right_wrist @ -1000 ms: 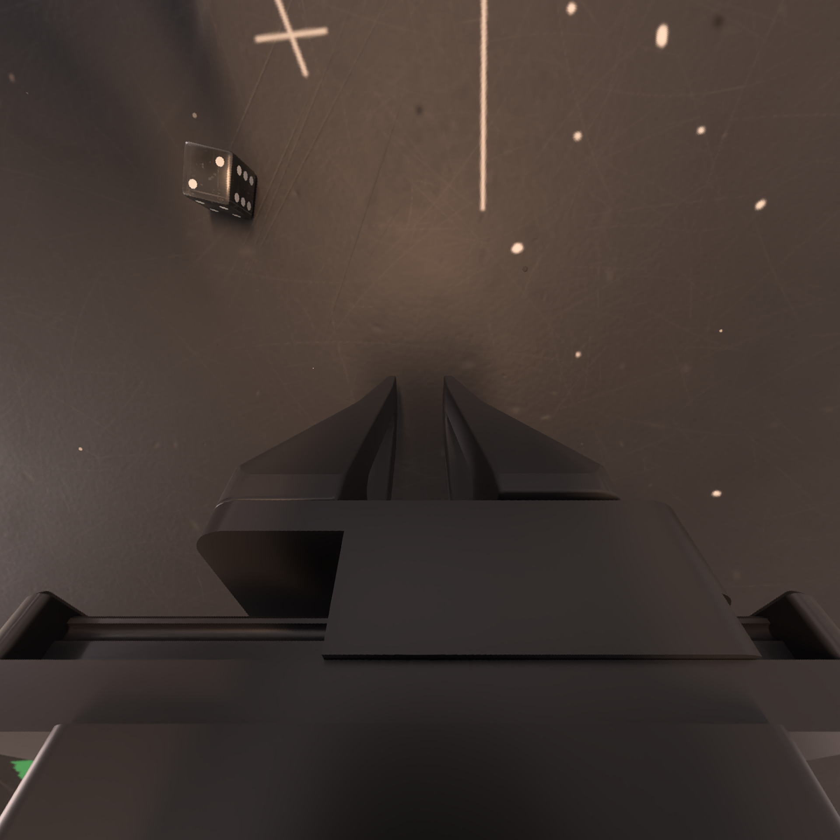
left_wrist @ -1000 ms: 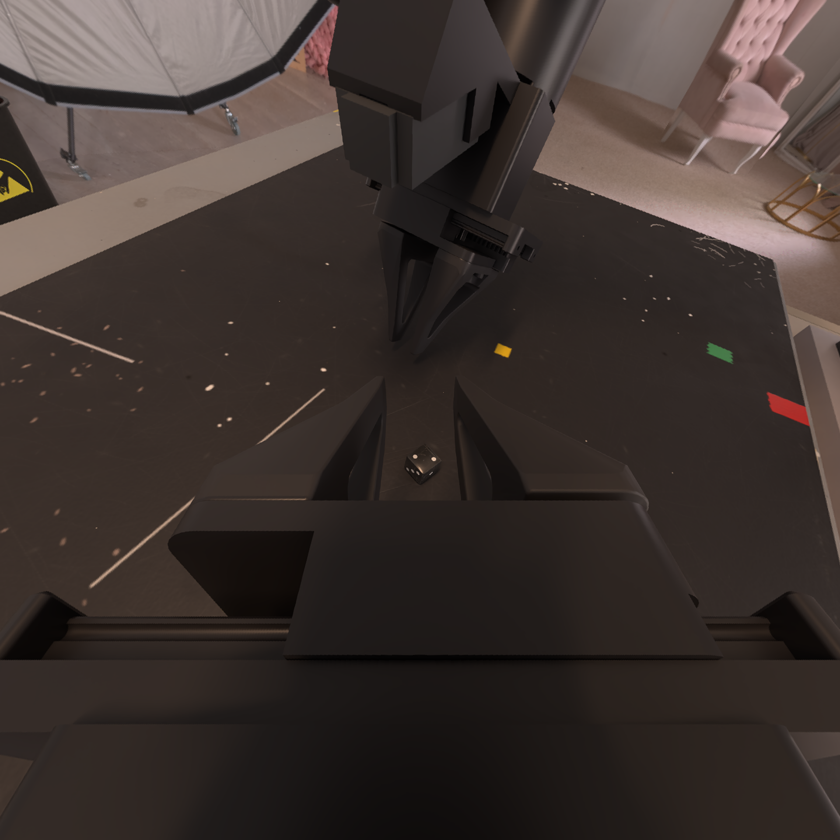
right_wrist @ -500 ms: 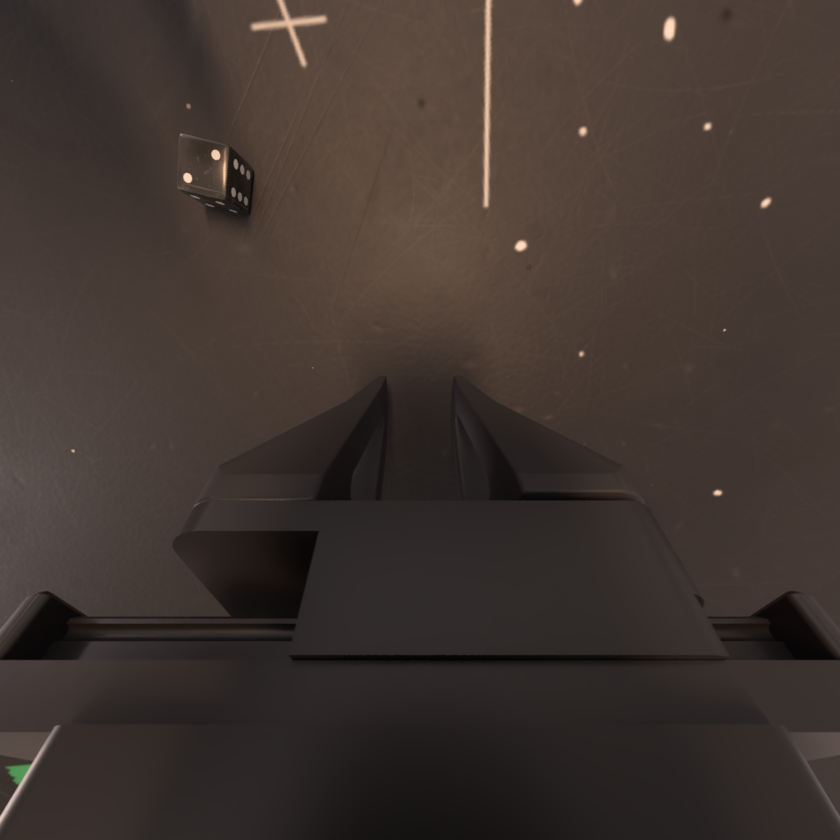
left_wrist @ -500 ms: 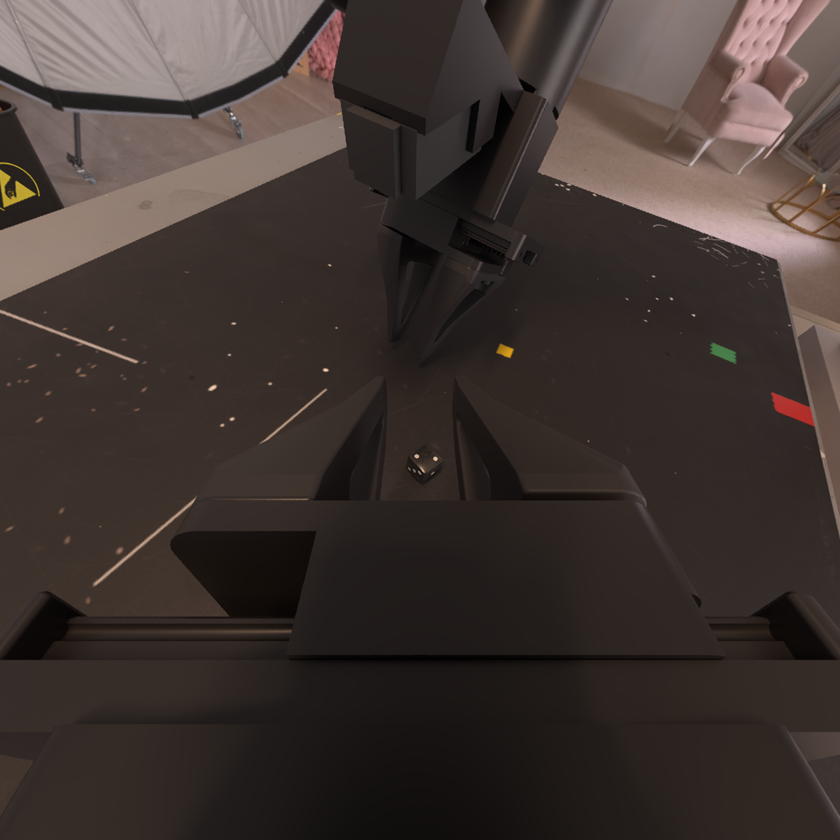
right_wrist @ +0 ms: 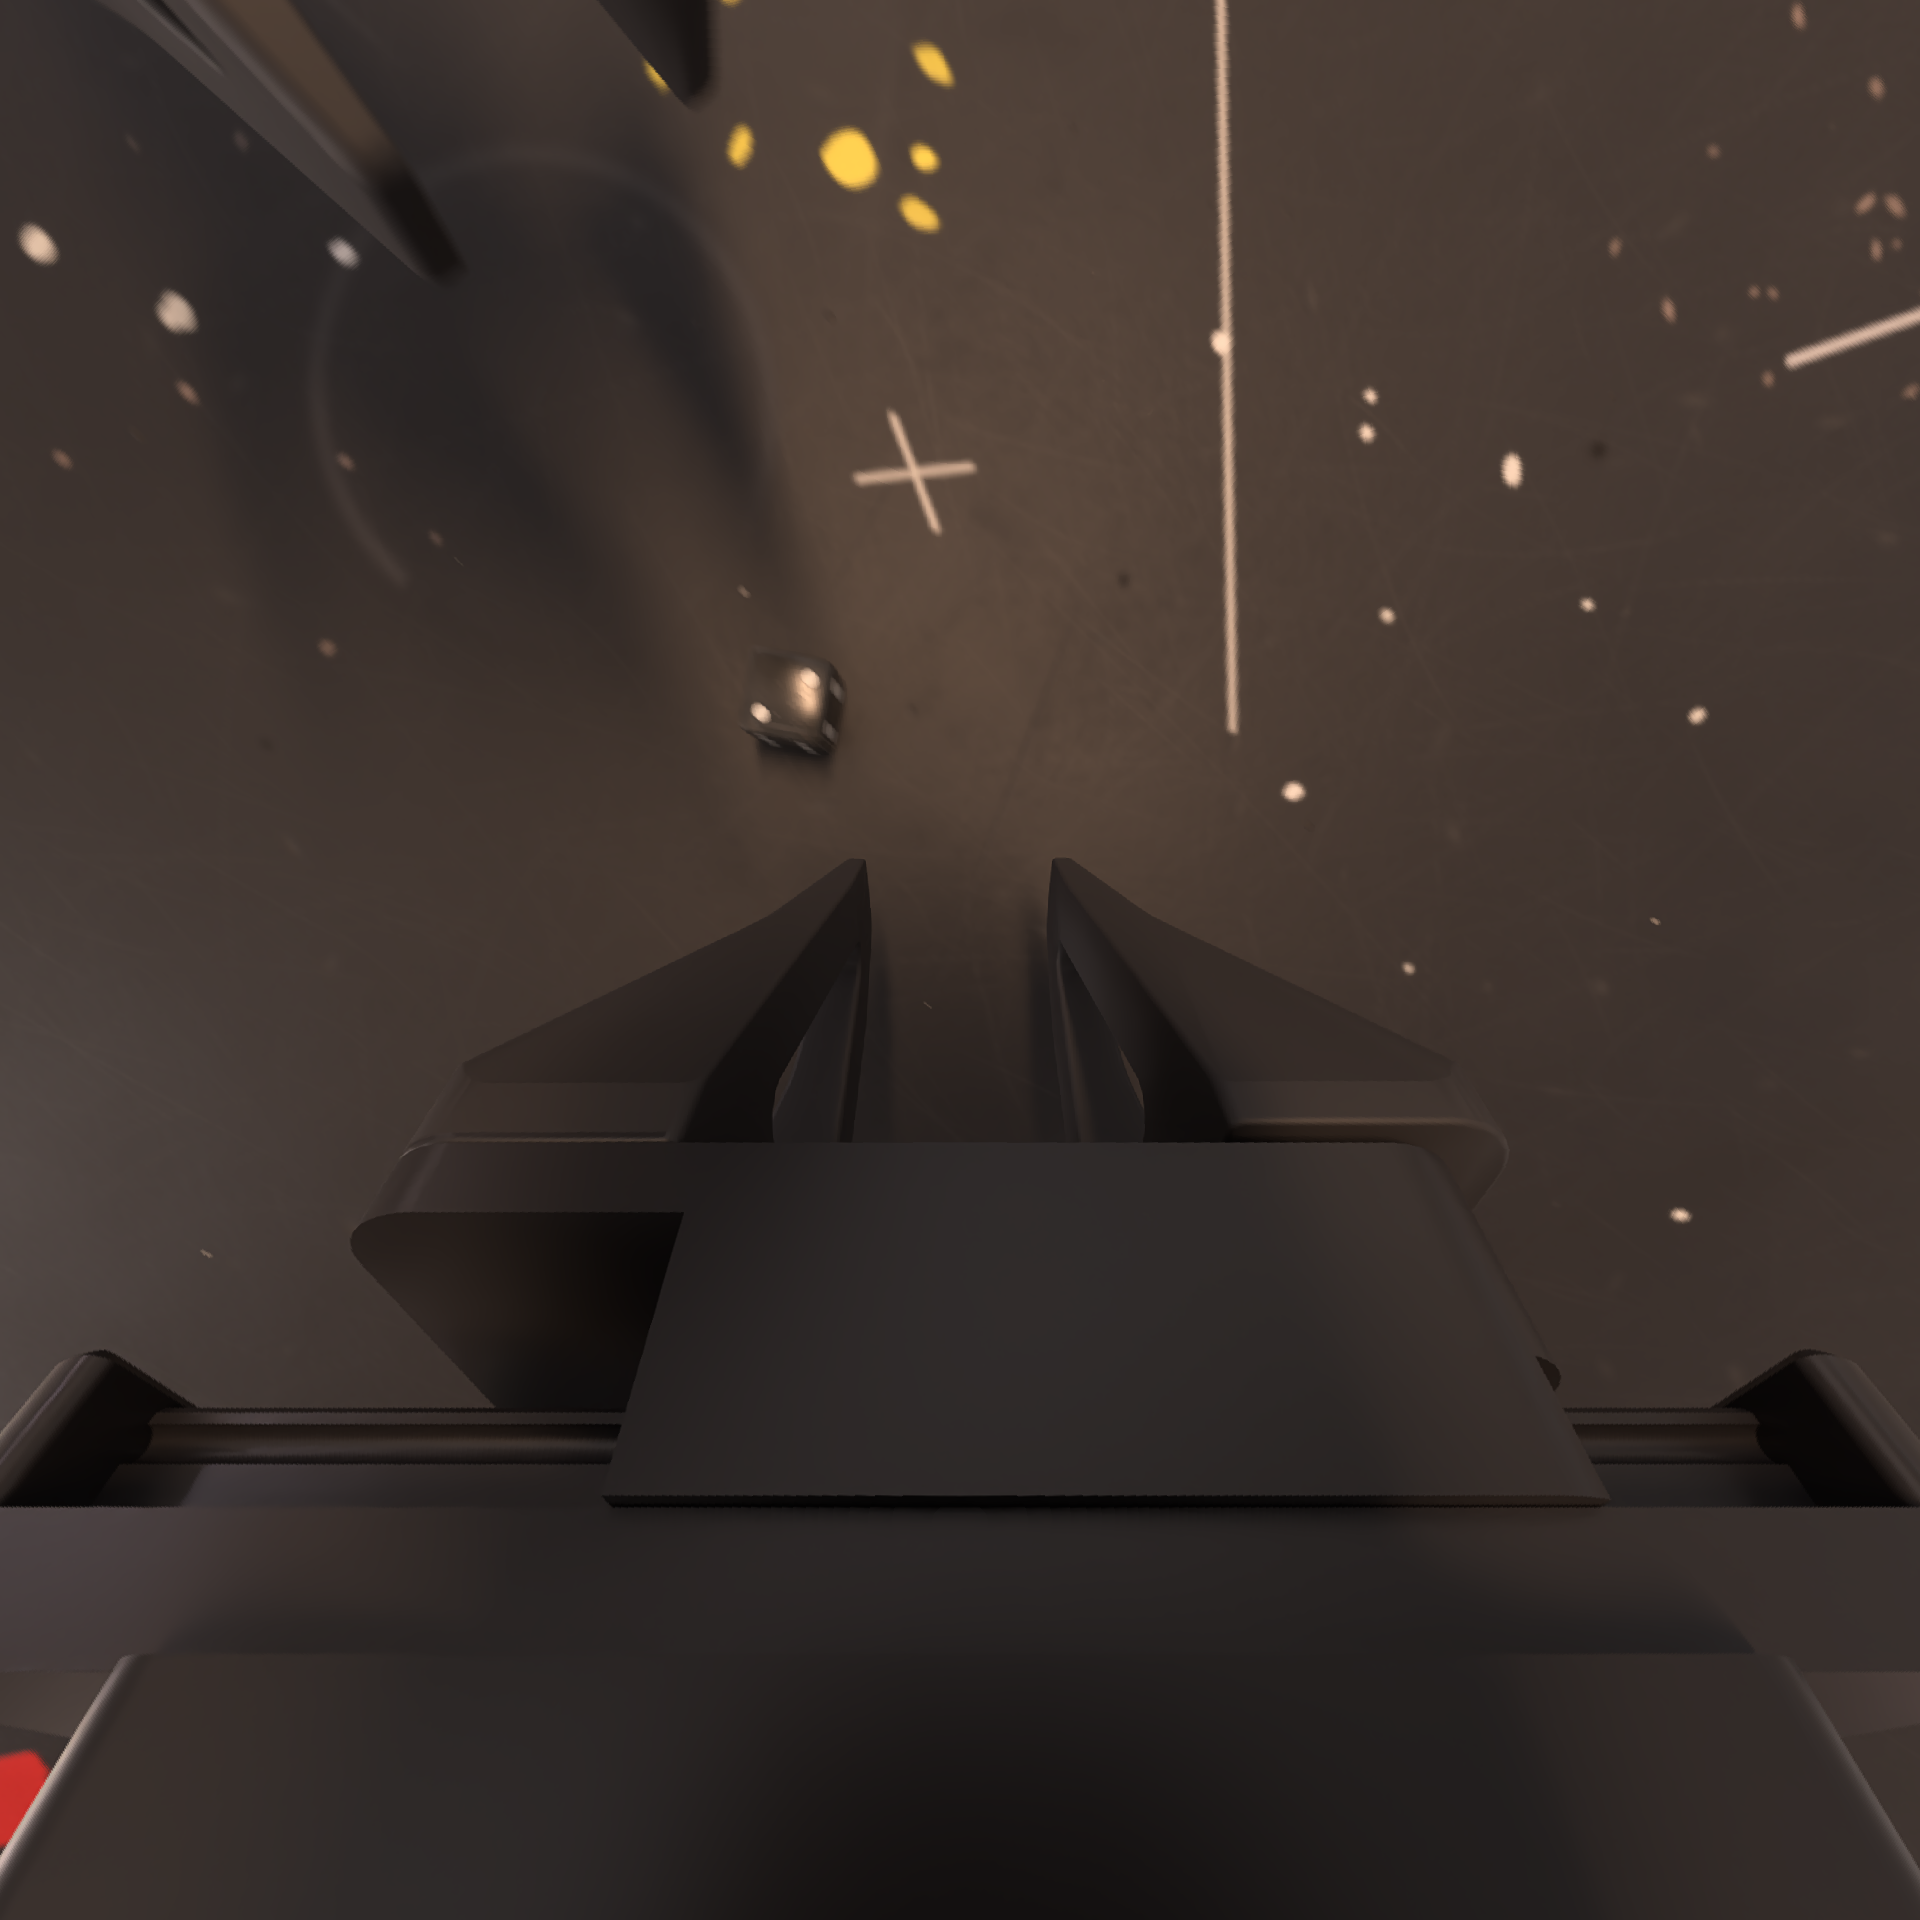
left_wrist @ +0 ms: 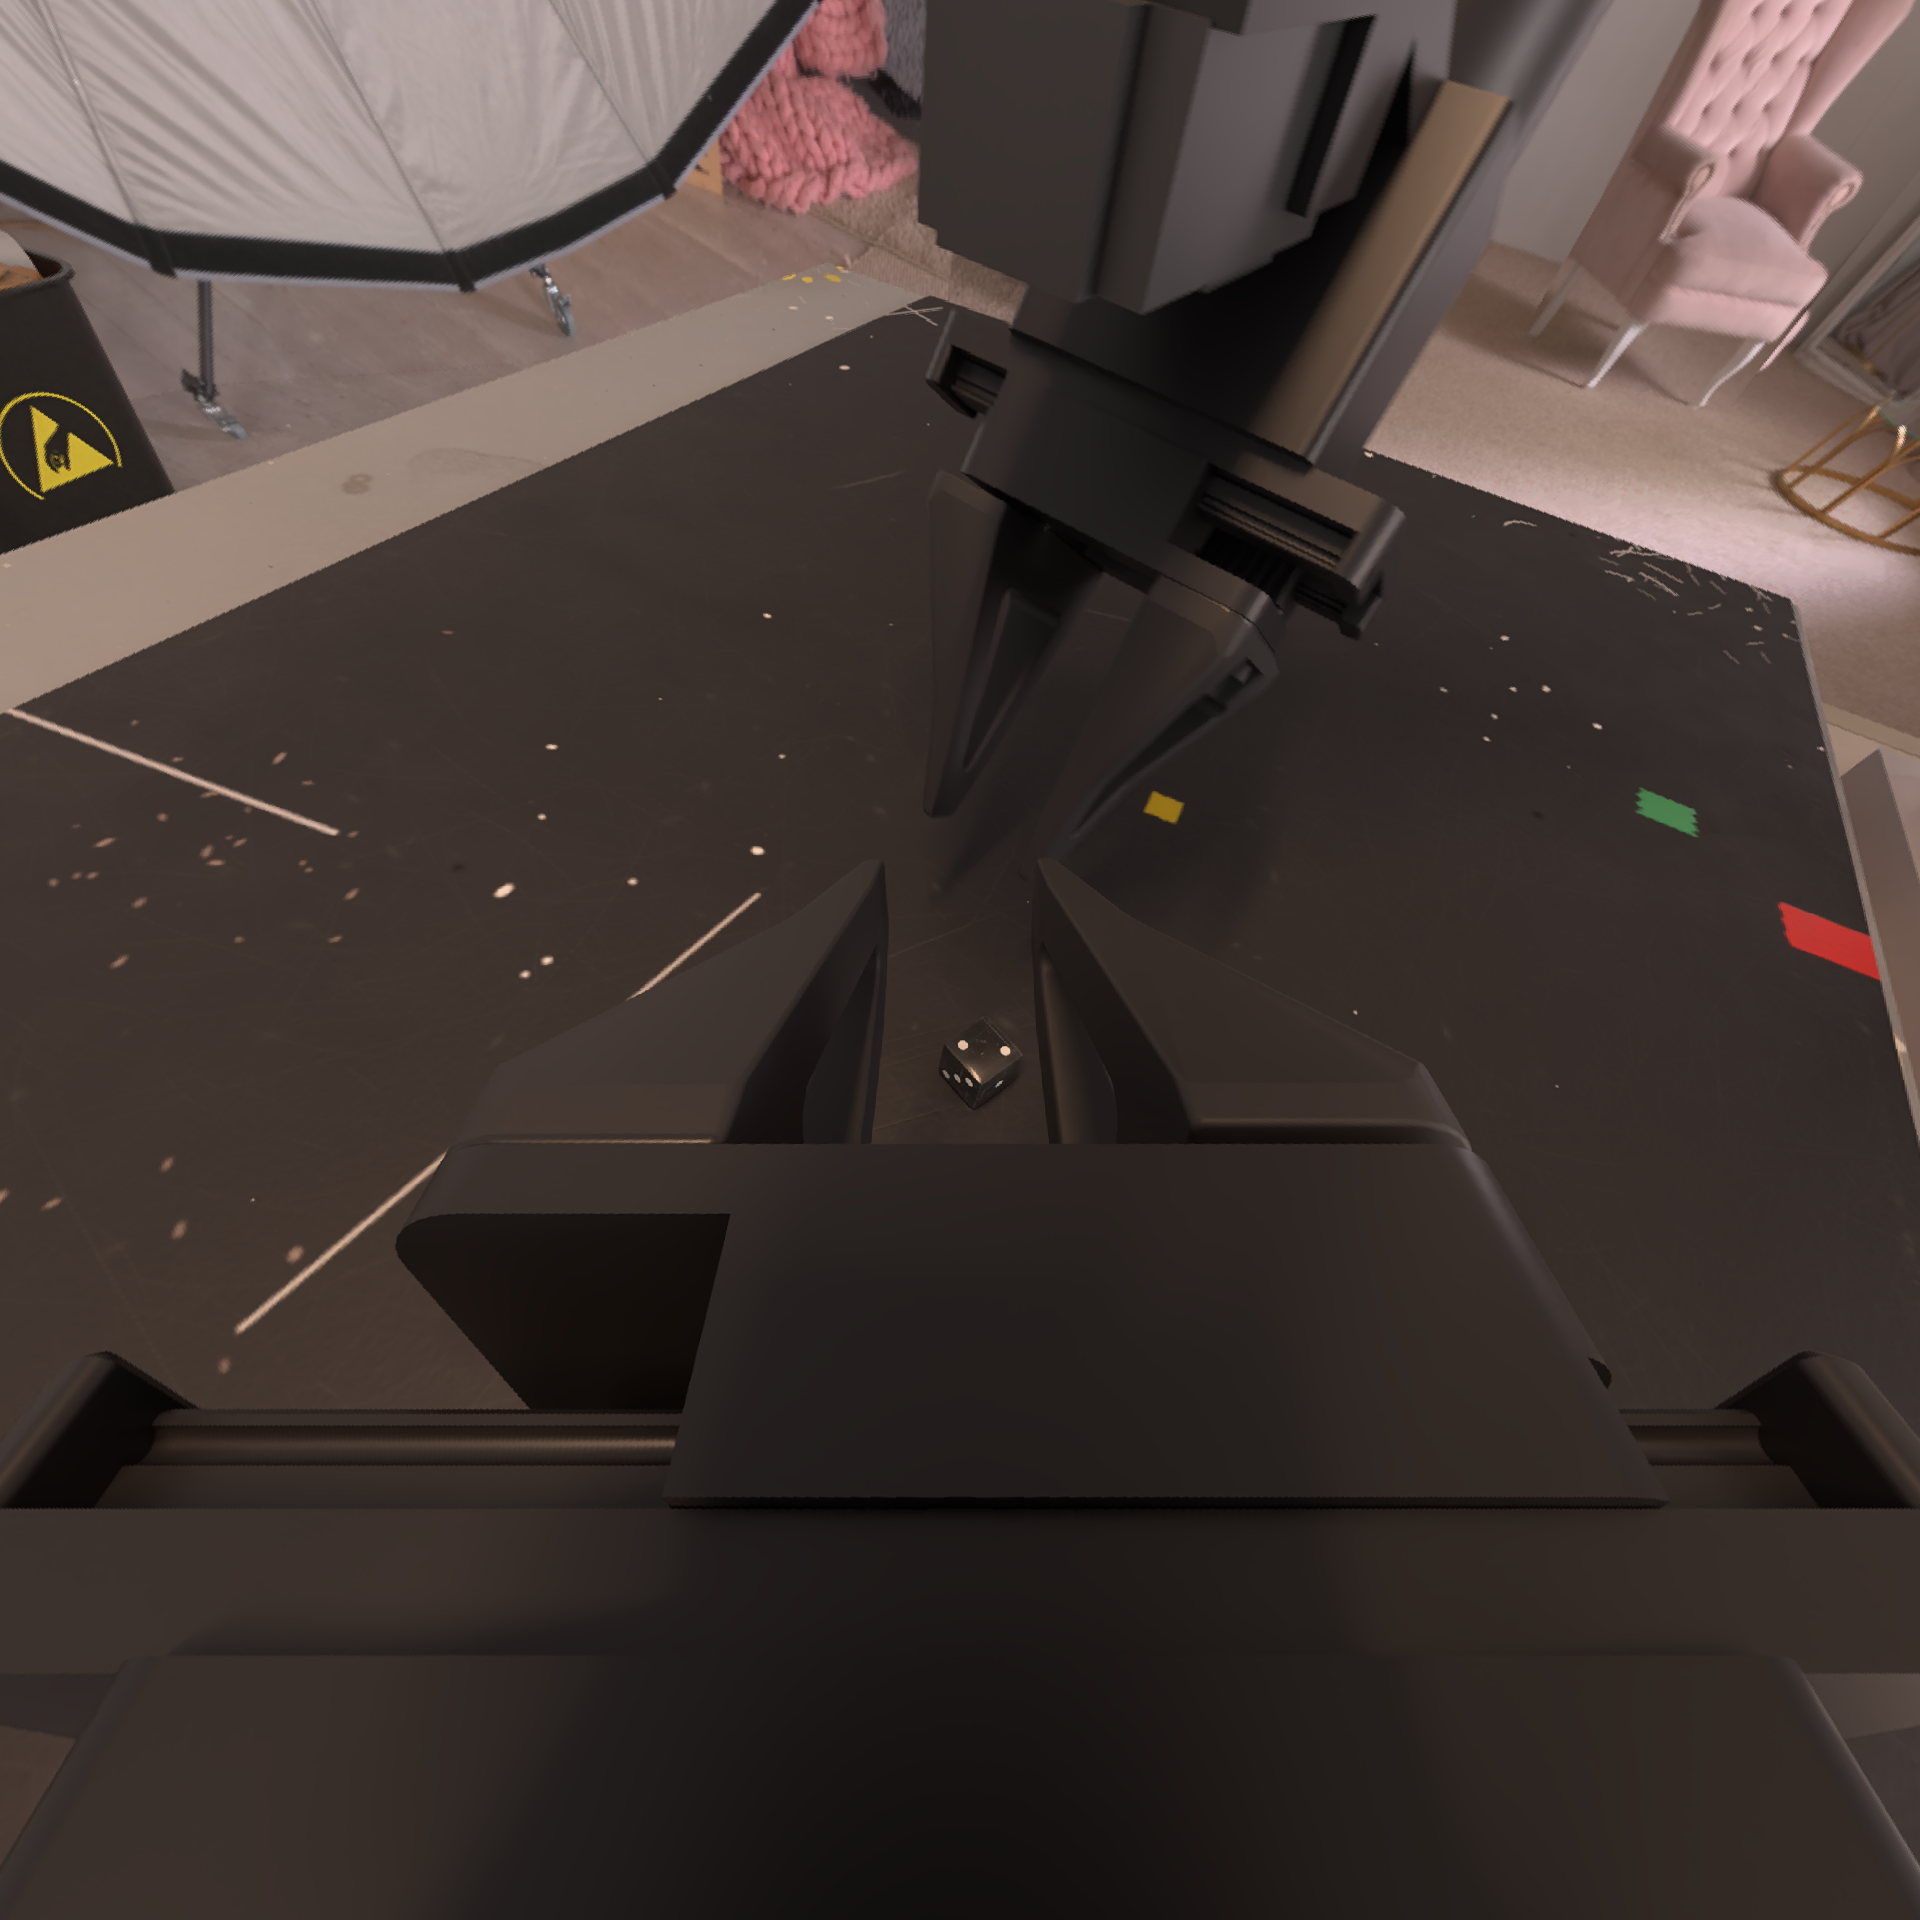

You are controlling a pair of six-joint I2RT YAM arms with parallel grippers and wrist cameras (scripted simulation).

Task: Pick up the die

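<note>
The black die (left_wrist: 979,1062) is being framed, untouched, between the parted fingers of the left gripper (left_wrist: 961,883); the right gripper (right_wrist: 958,862) is likewise being held apart, empty.

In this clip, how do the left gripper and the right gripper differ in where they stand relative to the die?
The left gripper frames the die between its fingers; the right gripper has the die ahead and left of its tips. The right gripper's gap looks slightly wider. Both are open, above the dark table, touching nothing.

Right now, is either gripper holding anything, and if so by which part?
Nothing is held. The die lies on the table, framed by the open left gripper but touching neither finger. The right gripper is open and empty.
</note>
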